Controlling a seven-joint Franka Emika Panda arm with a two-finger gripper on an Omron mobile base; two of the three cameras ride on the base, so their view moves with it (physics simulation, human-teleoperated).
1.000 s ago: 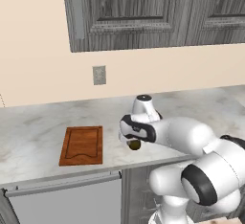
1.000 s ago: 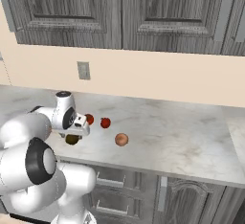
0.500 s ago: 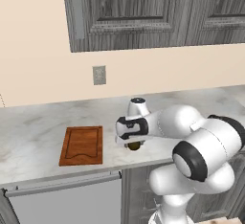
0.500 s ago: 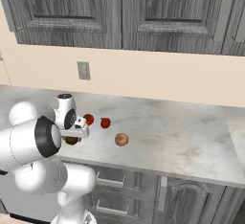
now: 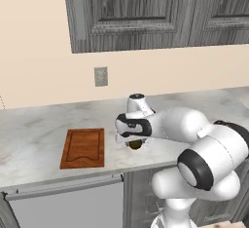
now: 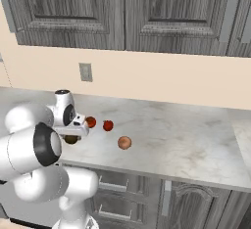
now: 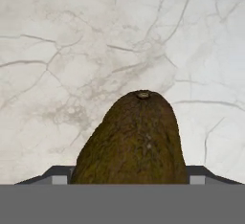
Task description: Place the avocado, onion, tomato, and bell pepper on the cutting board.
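Note:
The dark olive avocado (image 7: pixel 134 141) is held just above the marble counter to the right of the cutting board (image 5: pixel 83 147). My gripper (image 7: pixel 129 177) points down over it, and its fingers press the avocado's (image 5: pixel 135 144) two sides. The same gripper (image 6: pixel 72 136) and avocado (image 6: pixel 72 139) appear near the counter's front edge in the right base view. Further right lie an orange-red piece (image 6: pixel 90 122) and a red piece (image 6: pixel 108 125), the tomato and bell pepper; I cannot tell which is which. The pale onion (image 6: pixel 124 143) sits right of them. The board is bare.
A wall outlet (image 5: pixel 100 76) sits above the counter, with grey cabinets overhead. The counter's front edge (image 5: pixel 97 171) runs just in front of the avocado. My own white arm bulks over the counter's right part in the left base view.
The jaws have narrowed onto the avocado's sides. The arm's elbow has swung away from the cameras while the hand has stayed over the avocado.

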